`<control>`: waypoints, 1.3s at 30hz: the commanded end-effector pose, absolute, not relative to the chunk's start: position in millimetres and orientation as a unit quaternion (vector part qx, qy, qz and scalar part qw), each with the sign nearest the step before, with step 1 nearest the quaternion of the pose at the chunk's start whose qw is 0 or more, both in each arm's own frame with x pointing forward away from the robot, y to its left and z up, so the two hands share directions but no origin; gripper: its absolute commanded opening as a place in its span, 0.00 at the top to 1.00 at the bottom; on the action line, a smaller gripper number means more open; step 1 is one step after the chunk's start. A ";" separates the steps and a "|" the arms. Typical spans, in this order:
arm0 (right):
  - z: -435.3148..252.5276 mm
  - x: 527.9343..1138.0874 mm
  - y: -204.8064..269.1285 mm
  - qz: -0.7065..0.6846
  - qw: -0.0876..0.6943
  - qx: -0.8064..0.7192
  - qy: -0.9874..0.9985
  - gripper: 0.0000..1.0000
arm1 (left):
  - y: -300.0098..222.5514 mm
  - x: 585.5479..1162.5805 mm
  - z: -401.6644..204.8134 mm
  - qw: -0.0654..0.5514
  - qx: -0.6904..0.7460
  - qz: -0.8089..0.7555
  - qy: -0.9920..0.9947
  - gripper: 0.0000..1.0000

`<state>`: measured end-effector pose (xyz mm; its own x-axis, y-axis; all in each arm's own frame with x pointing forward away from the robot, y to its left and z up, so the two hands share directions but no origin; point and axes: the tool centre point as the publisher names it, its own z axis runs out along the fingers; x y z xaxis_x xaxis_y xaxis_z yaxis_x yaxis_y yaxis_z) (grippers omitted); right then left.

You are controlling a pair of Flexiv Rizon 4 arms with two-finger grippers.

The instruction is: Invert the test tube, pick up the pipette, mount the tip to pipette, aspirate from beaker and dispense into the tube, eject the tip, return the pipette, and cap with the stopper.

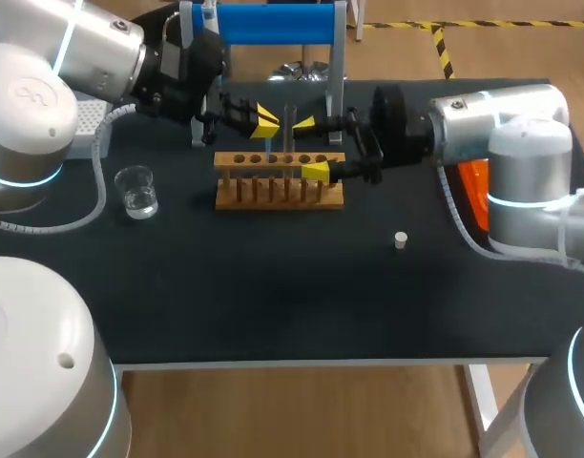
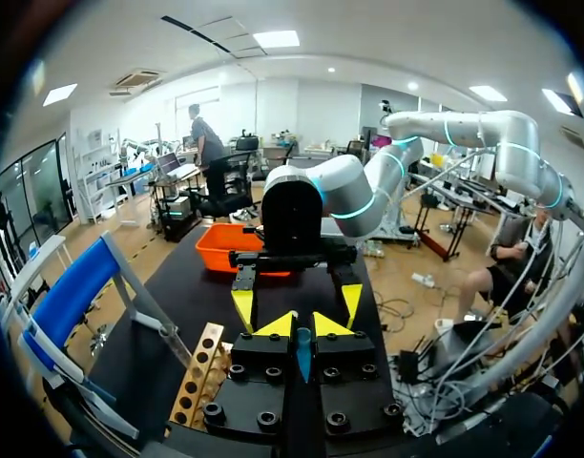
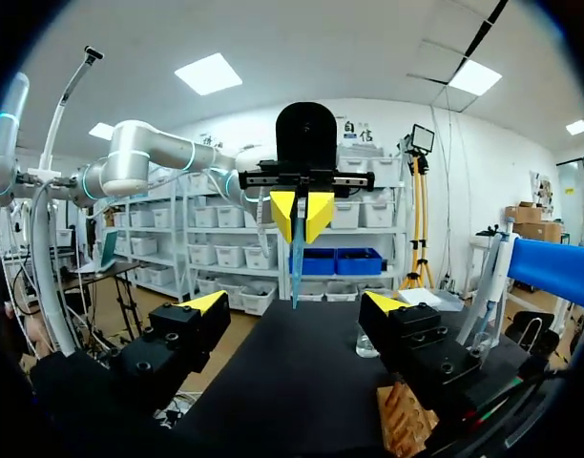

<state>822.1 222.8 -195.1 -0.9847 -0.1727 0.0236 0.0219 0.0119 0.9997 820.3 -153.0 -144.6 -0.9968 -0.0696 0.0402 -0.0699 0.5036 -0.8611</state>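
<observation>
Far left on the dark worktop (image 1: 273, 296), a small clear glass beaker (image 1: 136, 191) holding a little clear liquid stands at nine o'clock from the light wooden test tube rack (image 1: 280, 191), well apart from it. At eleven o'clock over the rack's back edge, the left gripper (image 1: 265, 121) has its fingers clamped on a slender blue tube (image 1: 270, 145), which hangs point-down. I can't tell whether it touches the rack. Facing it, the right gripper (image 1: 310, 147) has its fingers spread wide, touching nothing. A small white stopper (image 1: 401, 239) lies at four o'clock from the rack, and an orange tray (image 1: 473, 186) sits at three o'clock, beneath the right arm.
</observation>
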 end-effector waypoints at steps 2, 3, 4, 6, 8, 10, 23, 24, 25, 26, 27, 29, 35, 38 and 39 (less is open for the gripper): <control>-192.2 825.0 234.5 -0.705 0.077 0.059 -0.703 0.16 | -153.1 821.6 -143.7 0.002 0.040 0.495 -0.868 1.00; -191.8 824.3 237.0 -0.706 0.074 0.059 -0.702 0.17 | -153.1 821.6 -143.7 0.002 0.040 0.495 -0.868 1.00; -191.9 824.2 239.5 -0.705 0.072 0.058 -0.703 0.19 | -153.1 821.6 -143.7 0.002 0.040 0.495 -0.868 1.00; -192.8 824.4 243.3 -0.705 0.073 0.054 -0.704 0.21 | -153.1 821.6 -143.7 0.002 0.040 0.495 -0.868 1.00; -193.4 824.9 246.0 -0.705 0.073 0.049 -0.704 0.22 | -153.1 821.6 -143.7 0.002 0.040 0.495 -0.868 1.00; -193.3 824.9 248.5 -0.706 0.073 0.045 -0.703 0.24 | -153.1 821.6 -143.7 0.002 0.040 0.495 -0.868 1.00; -190.2 823.1 265.6 -0.707 0.065 0.033 -0.704 0.39 | -153.1 821.6 -143.7 0.002 0.040 0.495 -0.868 1.00; -189.8 822.5 266.6 -0.706 0.065 0.035 -0.704 0.39 | -153.1 821.6 -143.7 0.002 0.040 0.495 -0.868 1.00; -189.2 821.8 267.5 -0.706 0.063 0.037 -0.704 0.39 | -153.1 821.6 -143.7 0.002 0.040 0.495 -0.868 1.00; -188.7 821.3 268.4 -0.706 0.060 0.037 -0.705 0.38 | -153.1 821.6 -143.7 0.002 0.040 0.495 -0.868 1.00; -188.3 821.1 269.2 -0.706 0.059 0.038 -0.705 0.39 | -153.1 821.6 -143.7 0.002 0.040 0.495 -0.868 1.00; -187.6 821.8 270.5 -0.707 0.056 0.037 -0.704 0.42 | -153.1 821.6 -143.7 0.002 0.040 0.495 -0.868 1.00; -185.4 824.2 272.7 -0.710 0.053 0.035 -0.702 0.46 | -153.1 821.6 -143.7 0.002 0.040 0.495 -0.868 1.00; -184.5 824.1 274.5 -0.710 0.053 0.037 -0.701 0.50 | -153.1 821.6 -143.7 0.002 0.040 0.495 -0.868 1.00; -184.3 824.0 275.3 -0.710 0.054 0.037 -0.701 0.51 | -153.1 821.6 -143.7 0.002 0.040 0.495 -0.868 1.00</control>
